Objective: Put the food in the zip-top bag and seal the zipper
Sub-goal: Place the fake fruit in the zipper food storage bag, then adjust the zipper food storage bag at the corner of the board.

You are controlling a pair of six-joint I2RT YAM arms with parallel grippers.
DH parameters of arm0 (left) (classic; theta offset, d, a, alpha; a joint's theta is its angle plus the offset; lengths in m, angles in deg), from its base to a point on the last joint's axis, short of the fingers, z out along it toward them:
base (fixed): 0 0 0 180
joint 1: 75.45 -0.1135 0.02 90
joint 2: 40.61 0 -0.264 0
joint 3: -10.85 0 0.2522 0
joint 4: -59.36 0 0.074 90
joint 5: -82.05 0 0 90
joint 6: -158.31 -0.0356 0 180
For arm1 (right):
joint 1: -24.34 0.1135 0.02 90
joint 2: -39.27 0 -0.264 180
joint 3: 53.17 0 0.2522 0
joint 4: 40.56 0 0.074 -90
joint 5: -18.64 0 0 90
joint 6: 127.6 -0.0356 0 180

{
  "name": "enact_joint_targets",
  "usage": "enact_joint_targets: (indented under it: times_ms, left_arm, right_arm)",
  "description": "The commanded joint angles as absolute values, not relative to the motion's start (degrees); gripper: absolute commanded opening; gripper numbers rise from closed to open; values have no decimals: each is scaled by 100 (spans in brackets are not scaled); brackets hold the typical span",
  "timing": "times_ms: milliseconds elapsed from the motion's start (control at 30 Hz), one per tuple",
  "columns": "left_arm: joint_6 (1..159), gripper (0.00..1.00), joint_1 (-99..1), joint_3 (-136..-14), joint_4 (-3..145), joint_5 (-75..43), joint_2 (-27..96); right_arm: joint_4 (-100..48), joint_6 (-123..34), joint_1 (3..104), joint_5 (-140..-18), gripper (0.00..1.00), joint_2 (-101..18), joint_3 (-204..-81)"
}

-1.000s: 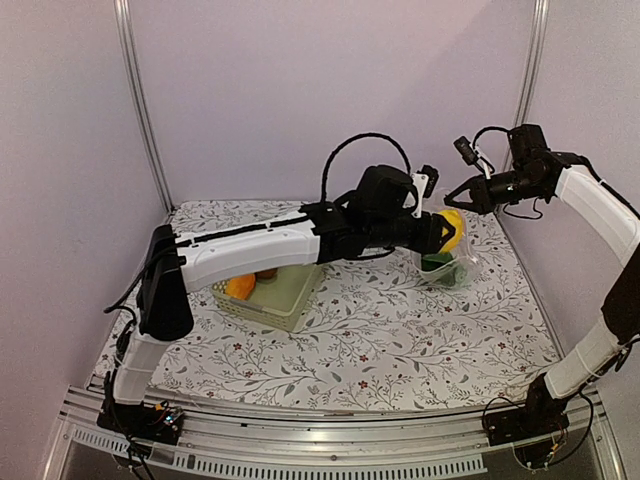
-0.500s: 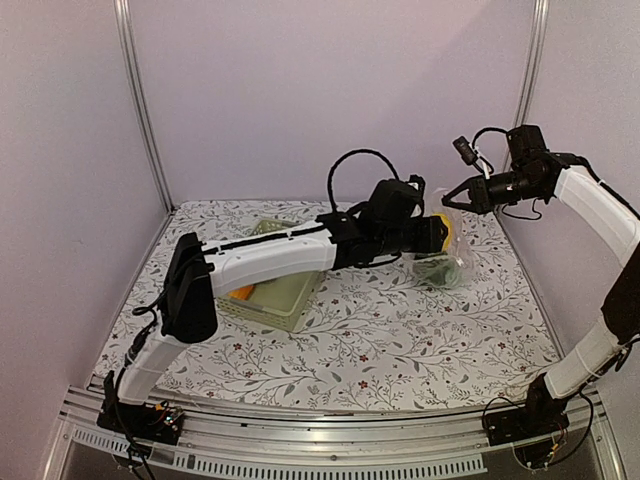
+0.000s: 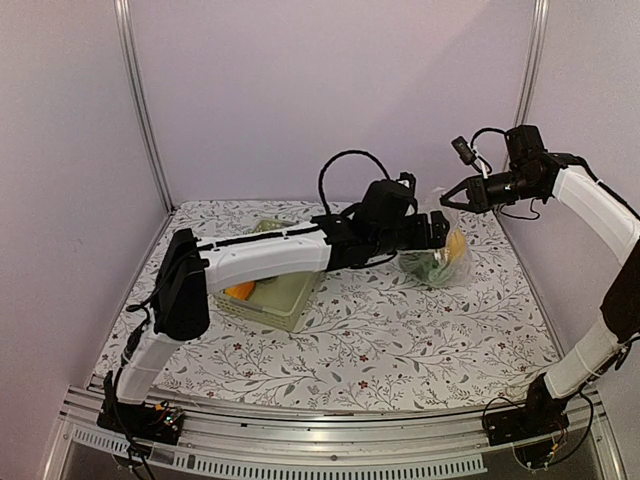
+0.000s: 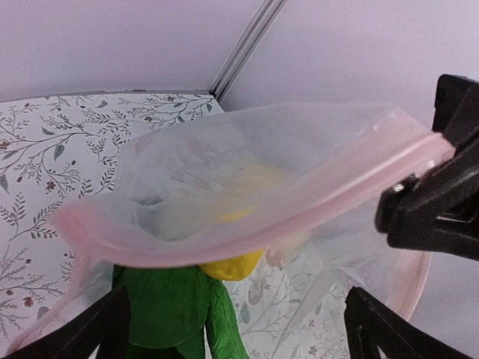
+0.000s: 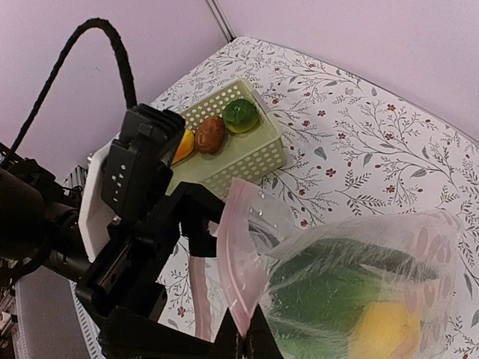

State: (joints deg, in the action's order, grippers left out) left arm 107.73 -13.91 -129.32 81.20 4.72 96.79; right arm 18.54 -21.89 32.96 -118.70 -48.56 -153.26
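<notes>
The clear zip-top bag [image 3: 446, 258] hangs over the back right of the table. My right gripper [image 3: 447, 197] is shut on its pink zipper [image 4: 329, 202] at one top corner, the pinch showing at the bottom of the right wrist view [image 5: 251, 345]. Inside the bag lie green leafy food [image 4: 165, 299] and a yellow piece [image 4: 232, 265]. My left gripper [image 4: 243, 340] stands open at the bag's mouth, a finger on either side, holding nothing. An orange piece [image 5: 182, 146], a brown piece [image 5: 211, 133] and a yellow-green piece [image 5: 241, 116] sit in the basket.
The pale green lattice basket [image 3: 285, 305] stands left of centre under the left arm. The booth's back wall and right corner post [image 3: 530, 70] are close behind the bag. A black cable [image 3: 340, 165] loops above the left wrist.
The left gripper has opened and let go of the yellow piece, which now lies in the bag. The left arm has drawn back slightly to the left. The right gripper has kept still.
</notes>
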Motion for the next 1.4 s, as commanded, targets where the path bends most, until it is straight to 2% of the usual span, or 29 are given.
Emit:
enact_joint_targets:
  times_ms: [0,233,400,500,600,800,933,1133,1367]
  left_arm:
    - [10302,100,-1268,-12485,7572,440,8948]
    - [10136,100,-1116,-11756,7427,-13,8321]
    - [9722,100,-1084,-10589,6681,-43,7463]
    - [9446,100,-1138,-10601,7454,167,7329]
    - [9305,100,-1214,-10187,7596,241,7052]
    - [9453,90,-1558,-9223,7601,65,6398]
    - [9484,87,-1818,-8878,8003,-12,6095]
    - [9500,87,-2172,-8368,8847,481,5723]
    - [9321,90,-2395,-7679,8925,739,5232]
  right_arm:
    - [1733,-2257,3324,-11839,0,-4958,-15474]
    - [1732,-2223,3317,-11319,0,-4939,-15564]
    - [1753,-2067,3080,-10595,0,-4821,-16048]
    - [1697,-2188,2799,-10311,0,-4887,-16334]
    - [1662,-2232,2693,-9769,0,-5054,-16491]
    - [1661,-2206,2478,-9170,0,-5469,-16943]
    - [1662,-2135,2475,-8811,0,-5520,-17358]
    - [1775,-2185,2472,-9089,0,-5396,-17408]
    - [1601,-2162,2551,-9942,0,-5114,-16217]
